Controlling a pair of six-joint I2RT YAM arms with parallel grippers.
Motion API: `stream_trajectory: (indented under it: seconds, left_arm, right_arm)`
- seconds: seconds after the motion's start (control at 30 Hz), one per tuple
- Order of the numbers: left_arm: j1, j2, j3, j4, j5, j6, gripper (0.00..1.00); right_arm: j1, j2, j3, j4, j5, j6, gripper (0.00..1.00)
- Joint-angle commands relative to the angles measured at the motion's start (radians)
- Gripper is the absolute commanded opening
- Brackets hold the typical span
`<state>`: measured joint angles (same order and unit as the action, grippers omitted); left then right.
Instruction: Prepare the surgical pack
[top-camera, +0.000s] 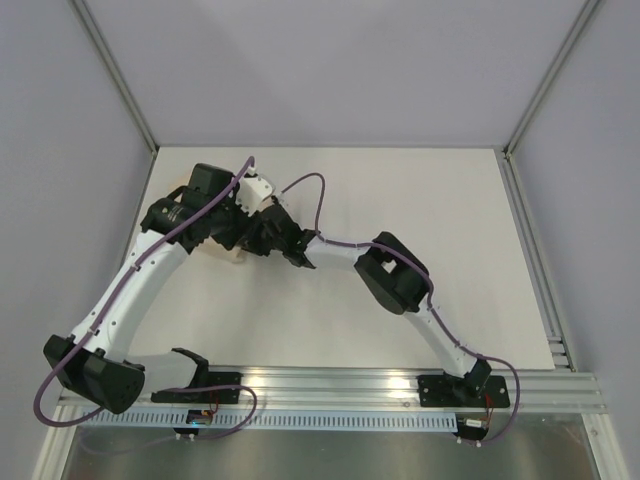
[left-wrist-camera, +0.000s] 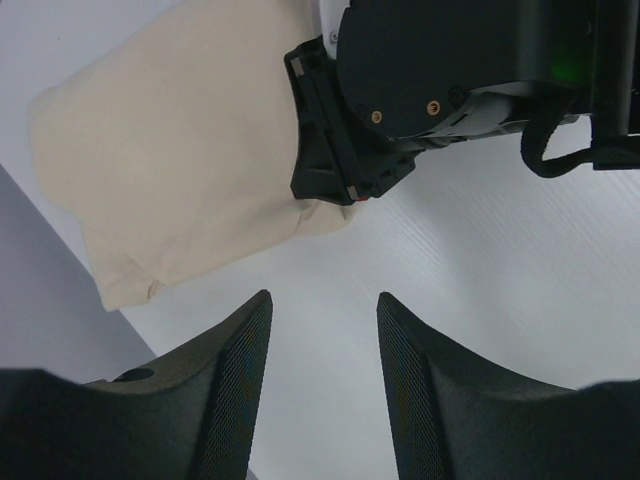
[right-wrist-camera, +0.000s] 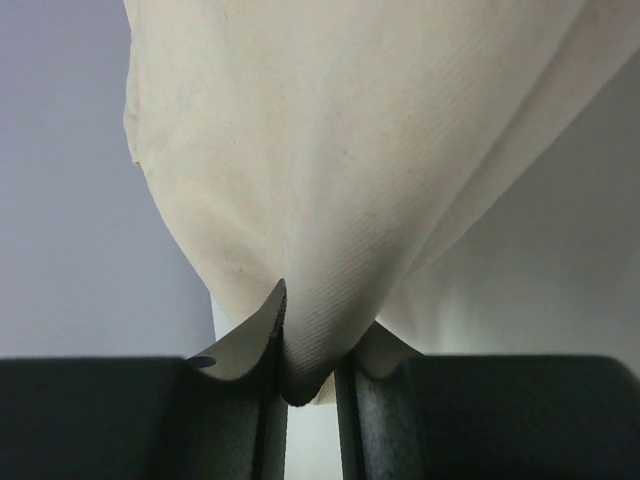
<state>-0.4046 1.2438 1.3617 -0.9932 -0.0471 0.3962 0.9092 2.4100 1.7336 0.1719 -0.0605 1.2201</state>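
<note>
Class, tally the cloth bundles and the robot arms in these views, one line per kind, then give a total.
beige cloth bundle: 1
robot arms: 2 (left arm, right arm)
total: 3

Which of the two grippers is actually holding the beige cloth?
The right gripper, its jaws pinched on a fold of the beige cloth; the left gripper stands open and empty beside it.
</note>
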Motion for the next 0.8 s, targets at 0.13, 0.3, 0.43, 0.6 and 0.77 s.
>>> stream_trajectory:
  seconds: [0.13, 0.3, 0.43, 0.6, 0.77]
  left_arm:
    - [-0.002, -0.007, 0.01, 0.001, 0.042, -0.014, 0.56]
    - [-0.002, -0.01, 0.007, -0.001, 0.043, -0.013, 0.56]
    - [-0.002, -0.009, 0.008, 0.001, 0.042, -0.013, 0.56]
    - [-0.002, -0.003, 0.004, 0.001, 0.043, -0.013, 0.57]
    - [-0.002, 0.011, 0.004, 0.004, 0.062, -0.013, 0.57]
  right_arm:
    - [0.066, 0.125, 0.162, -0.228, -0.191, -0.26, 0.01]
    - [0.082, 0.19, 0.316, -0.295, -0.281, -0.344, 0.0]
    - [0.088, 0.276, 0.444, -0.34, -0.373, -0.376, 0.01]
    - [0.089, 0.259, 0.402, -0.298, -0.337, -0.315, 0.0]
    - [0.102, 0.334, 0.572, -0.355, -0.395, -0.341, 0.0]
